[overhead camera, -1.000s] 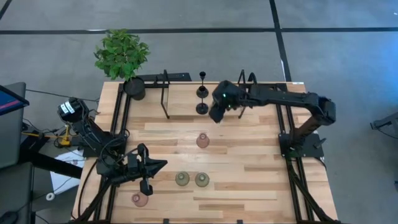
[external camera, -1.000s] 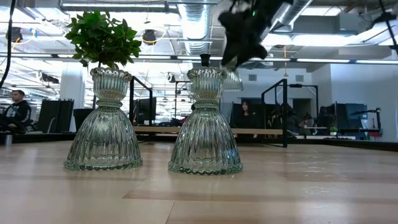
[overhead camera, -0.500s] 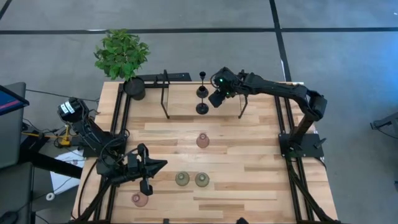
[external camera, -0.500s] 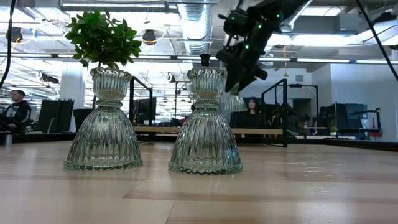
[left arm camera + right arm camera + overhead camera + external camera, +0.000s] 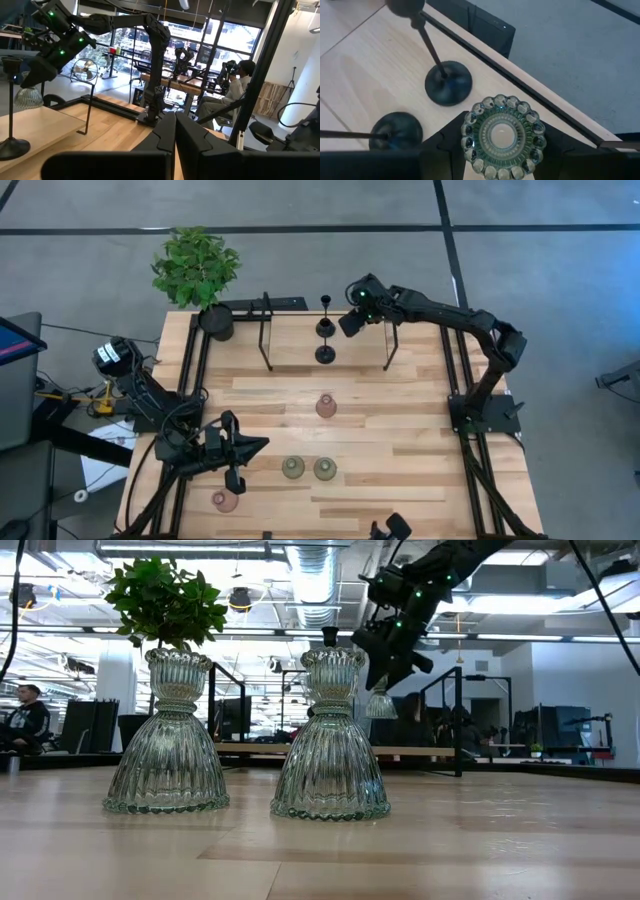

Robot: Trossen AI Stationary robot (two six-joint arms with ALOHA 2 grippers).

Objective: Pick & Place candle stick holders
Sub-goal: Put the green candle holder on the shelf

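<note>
My right gripper [image 5: 348, 323] hangs over the table's far edge, shut on a greenish glass candle stick holder [image 5: 502, 136] that also shows in the low view [image 5: 380, 703]. Just below it two black thin-stemmed holders [image 5: 326, 328] [image 5: 325, 355] stand on their round bases. On the boards stand a pink glass holder [image 5: 326, 406], two olive-green ones [image 5: 292, 468] [image 5: 325, 469] and another pink one [image 5: 225, 501]. My left gripper [image 5: 255, 445] waits shut and empty at the near left. My right gripper pinches the glass holder between its two fingers [image 5: 442, 150], one on each side of its ribbed body [image 5: 469, 137]. The fingers slant down from the table's right side. The holder hangs below them, wide end down, lifted clear of the table [image 5: 380, 710].
A potted green plant [image 5: 196, 268] stands at the far left corner. Two tall black wire frames [image 5: 266, 330] [image 5: 390, 340] stand along the far side, either side of the black holders. Black rails [image 5: 195, 360] border the table's left and right sides.
My right gripper has carried the glass holder toward the table's far edge and a little down, rolling slightly, and now hangs beside the far black holder. The holder has stayed clear of the table.
</note>
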